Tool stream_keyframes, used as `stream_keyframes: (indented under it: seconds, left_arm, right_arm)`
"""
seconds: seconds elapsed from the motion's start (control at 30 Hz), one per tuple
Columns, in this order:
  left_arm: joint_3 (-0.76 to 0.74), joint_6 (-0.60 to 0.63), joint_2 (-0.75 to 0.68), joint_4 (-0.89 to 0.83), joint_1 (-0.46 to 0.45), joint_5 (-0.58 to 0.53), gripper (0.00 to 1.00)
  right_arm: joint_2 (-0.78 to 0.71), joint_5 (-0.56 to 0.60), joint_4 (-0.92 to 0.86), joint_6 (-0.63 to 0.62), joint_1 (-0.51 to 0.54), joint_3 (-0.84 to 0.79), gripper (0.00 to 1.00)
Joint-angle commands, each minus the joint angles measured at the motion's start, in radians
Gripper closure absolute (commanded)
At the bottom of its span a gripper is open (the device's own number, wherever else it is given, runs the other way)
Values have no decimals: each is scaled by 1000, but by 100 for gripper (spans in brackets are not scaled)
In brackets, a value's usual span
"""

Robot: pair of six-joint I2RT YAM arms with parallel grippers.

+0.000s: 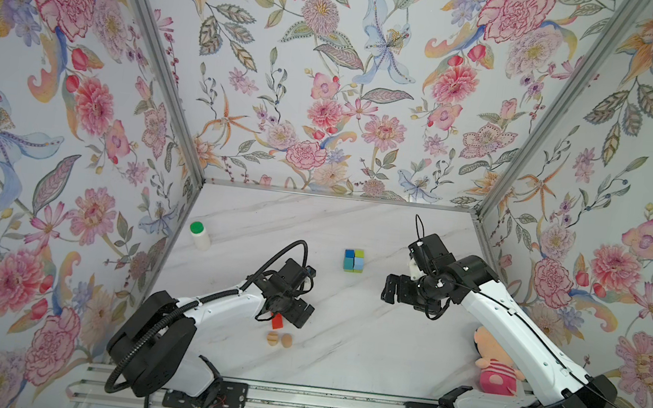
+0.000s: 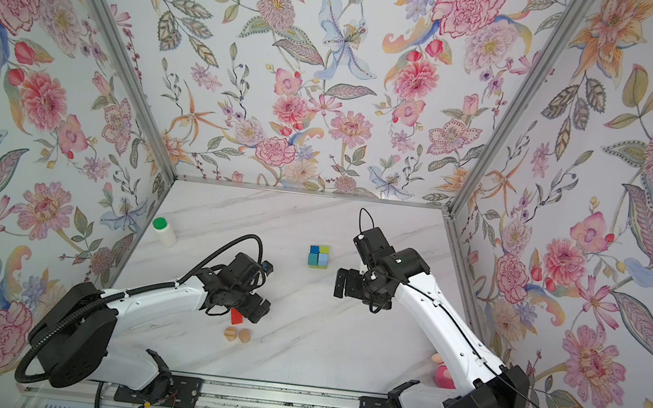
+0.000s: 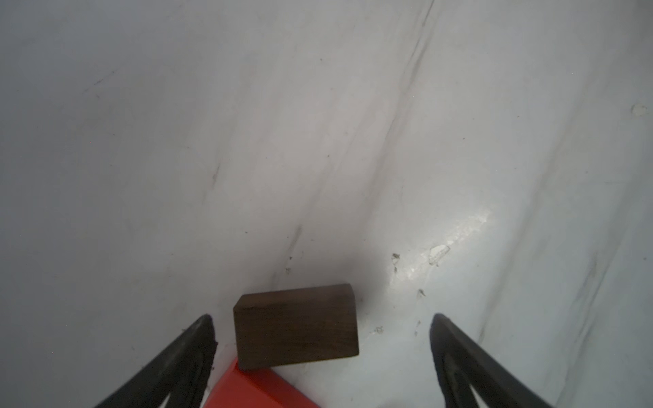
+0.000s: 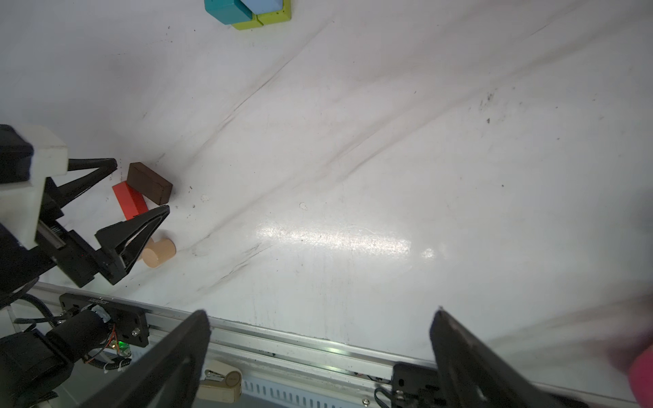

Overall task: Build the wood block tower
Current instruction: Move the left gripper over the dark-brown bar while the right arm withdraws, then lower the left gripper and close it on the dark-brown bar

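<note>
Left gripper [image 3: 322,317] spread wide, empty, straddling dark-brown oblong [image 3: 296,328] at near-left of table [image 1: 342,341]; neither finger touches it. Oblong lies flat, against red oblong [image 3: 254,388]; two tan rounded pieces [image 1: 279,339] just nearer. Cube stack [image 1: 353,260] sits mid-table, farther and to right. Right gripper [image 4: 321,312] spread wide, empty, right of centre. Oblong likely light, rigid, smooth-faced, so may slip or pivot. Jaws line up along its length: pinch end faces squarely, but red one also lies partly between jaws.

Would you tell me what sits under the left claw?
Under the open left claw lies a dark-brown block touching a red block; in both top views the claw covers the brown one.
</note>
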Motion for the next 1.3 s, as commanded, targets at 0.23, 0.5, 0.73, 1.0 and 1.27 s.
stream_keyframes:
  seconds: [0.23, 0.5, 0.73, 1.0, 1.27]
  left_arm:
    - [39, 33, 75, -43, 36, 0, 9]
    - [48, 36, 103, -53, 39, 17, 21]
    - [68, 41, 157, -71, 39, 17, 29]
    - [108, 17, 182, -74, 39, -23, 40]
    - [103, -29, 188, -29, 41, -13, 41]
  right_arm:
    - [-3, -29, -6, -34, -40, -3, 1]
    - [-2, -40, -5, -45, -65, 0, 1]
    - [-18, -41, -5, -39, -81, -16, 1]
    - [-32, -31, -5, -37, -91, -17, 1]
    - [-63, -24, -5, -34, -97, -53, 1]
